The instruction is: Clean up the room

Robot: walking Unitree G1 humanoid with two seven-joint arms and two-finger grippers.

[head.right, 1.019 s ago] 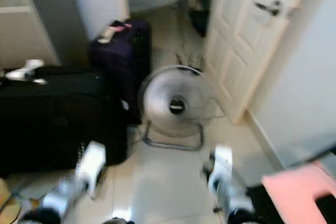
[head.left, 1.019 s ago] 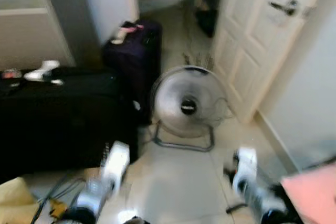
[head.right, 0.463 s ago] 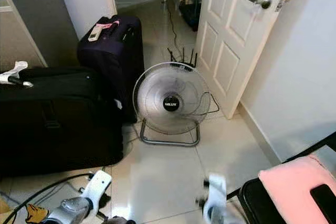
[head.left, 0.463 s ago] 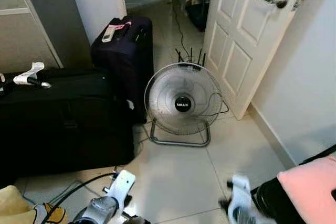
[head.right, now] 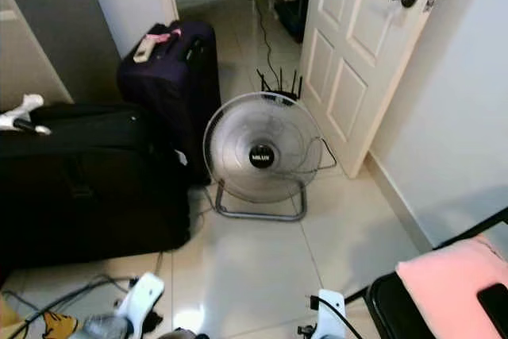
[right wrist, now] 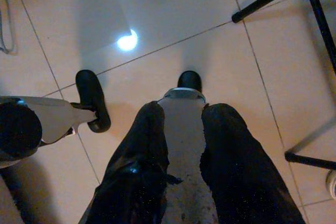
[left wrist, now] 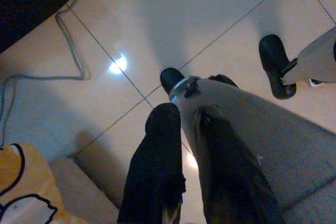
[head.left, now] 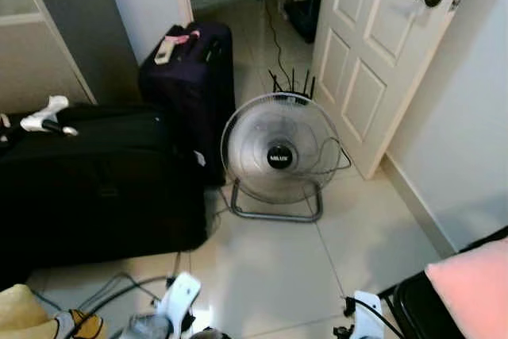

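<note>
Both arms dropping lower since before; left gripper (left wrist: 181, 166) & right gripper (right wrist: 181, 156) hanging over floor tiles (head.left: 262, 263), fingers seemingly parted, gripping nothing, fan (head.left: 279, 155) ahead.

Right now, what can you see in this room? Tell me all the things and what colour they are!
Floor fan: one, silver-grey, standing on the tiles by the door.
Upright suitcase: one, dark purple, behind the fan.
Flat suitcase: one, black, lying left of the fan.
Door: one, white, with a silver handle.
Cushion: one, pink, on a black chair at lower right.
Cables: grey, on the floor by the black suitcase.
Left gripper: black fingers, open, hanging over the tiles.
Right gripper: black fingers, open, over the tiles.
</note>
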